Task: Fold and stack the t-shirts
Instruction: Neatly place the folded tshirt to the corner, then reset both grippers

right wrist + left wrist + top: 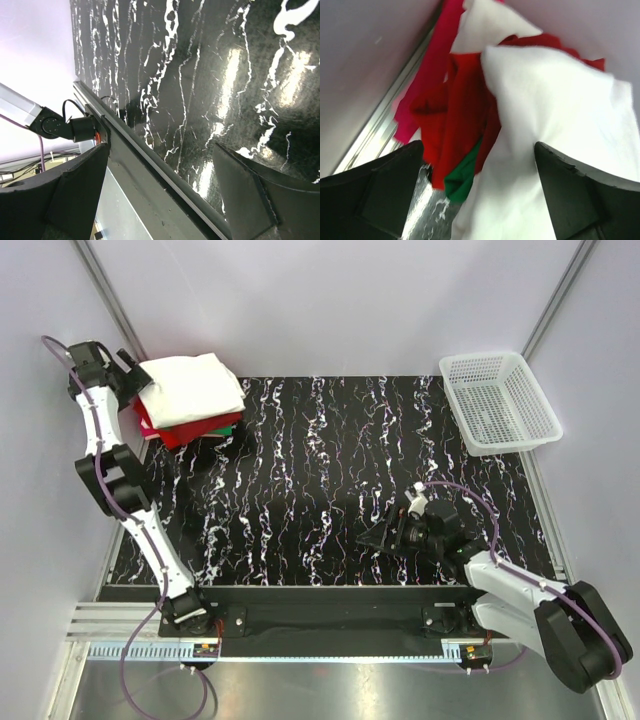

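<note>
Plainly, the stack sat in the far left corner of the black, white-veined marble-patterned table (pixel 320 470). The folded white cotton t-shirt (pixel 190 385) lay on top, a bright red folded t-shirt (pixel 195 430) showed beneath it, and a magenta-pink one (pixel 427 75) stuck out on the wall side. A small corner of a green t-shirt (pixel 462 182) peeked out low in the pile.

The left gripper (pixel 130 368) was reached out to that corner, just beside the left edge of the stack. Its two black fingers (pixel 375 195) stood wide apart, and its wrist camera showed the edges of the pile between them. I could not tell whether either finger touched the cloth.

The right gripper (pixel 378 537) hung low over the near right part of the table, well apart from the shirts. Its jaws were spread too, with only bare tabletop and the front rail between them.

A white plastic mesh basket (pixel 500 400) stood in the far right corner.
</note>
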Robot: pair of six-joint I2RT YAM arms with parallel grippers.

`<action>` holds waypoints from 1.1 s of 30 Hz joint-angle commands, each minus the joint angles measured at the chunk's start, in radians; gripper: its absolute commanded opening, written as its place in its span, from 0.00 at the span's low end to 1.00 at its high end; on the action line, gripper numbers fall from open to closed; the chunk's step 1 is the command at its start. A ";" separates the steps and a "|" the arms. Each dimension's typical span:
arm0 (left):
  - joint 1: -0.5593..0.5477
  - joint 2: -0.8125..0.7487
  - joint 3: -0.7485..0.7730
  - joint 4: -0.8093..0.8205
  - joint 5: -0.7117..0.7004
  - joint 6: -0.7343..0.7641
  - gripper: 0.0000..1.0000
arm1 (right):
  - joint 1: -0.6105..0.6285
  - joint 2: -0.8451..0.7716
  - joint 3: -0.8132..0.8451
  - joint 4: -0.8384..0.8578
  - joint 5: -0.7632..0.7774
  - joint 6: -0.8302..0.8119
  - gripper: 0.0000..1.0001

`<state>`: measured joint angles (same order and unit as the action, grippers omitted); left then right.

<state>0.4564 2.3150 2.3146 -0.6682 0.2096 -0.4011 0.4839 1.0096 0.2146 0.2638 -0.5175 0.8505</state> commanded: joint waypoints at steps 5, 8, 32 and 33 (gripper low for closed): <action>0.041 -0.327 -0.255 0.028 -0.208 -0.087 0.99 | -0.010 -0.057 -0.003 0.034 -0.012 -0.002 0.92; 0.038 -0.429 -0.354 0.035 -0.275 -0.105 0.99 | -0.010 -0.069 -0.006 0.029 -0.010 -0.004 0.92; -0.128 -1.201 -1.078 0.113 0.120 0.040 0.99 | -0.011 -0.109 0.002 -0.046 0.036 -0.001 0.92; -0.134 -1.226 -1.090 0.098 0.138 0.050 0.99 | -0.011 -0.109 0.005 -0.051 0.042 0.001 0.91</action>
<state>0.3439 1.1484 1.2510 -0.5831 0.2073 -0.4156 0.4816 0.9062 0.2077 0.2306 -0.5053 0.8528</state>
